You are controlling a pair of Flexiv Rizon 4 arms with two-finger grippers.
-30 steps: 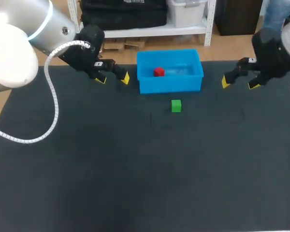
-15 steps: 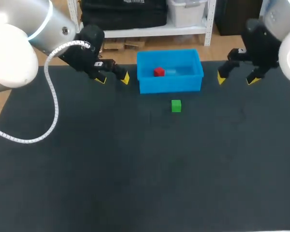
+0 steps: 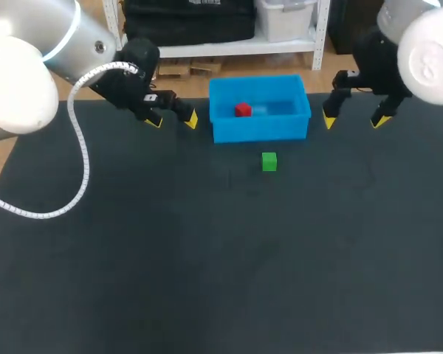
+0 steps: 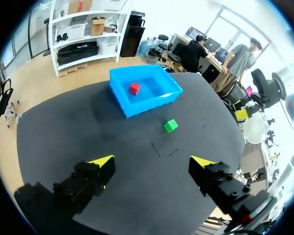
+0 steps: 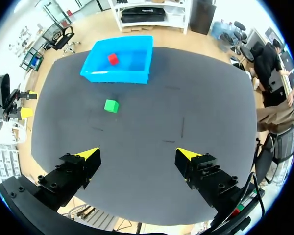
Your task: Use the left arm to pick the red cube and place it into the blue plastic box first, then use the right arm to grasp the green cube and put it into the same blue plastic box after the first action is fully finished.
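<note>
The red cube lies inside the blue plastic box at the table's far middle, toward the box's left end. In front of the box the green cube sits alone on the black mat. My left gripper hangs open and empty just left of the box. To the right of the box my right gripper is open and empty too. The left wrist view has the red cube, box and green cube far ahead of its gripper. The right wrist view shows the green cube and box ahead of its gripper.
The black mat covers the table from the box to the front edge, with only the green cube on it. A white cable loops down from my left arm over the mat's left part.
My right gripper has moved left toward the box and a little farther back. The left arm, both cubes and the box have stayed put.
</note>
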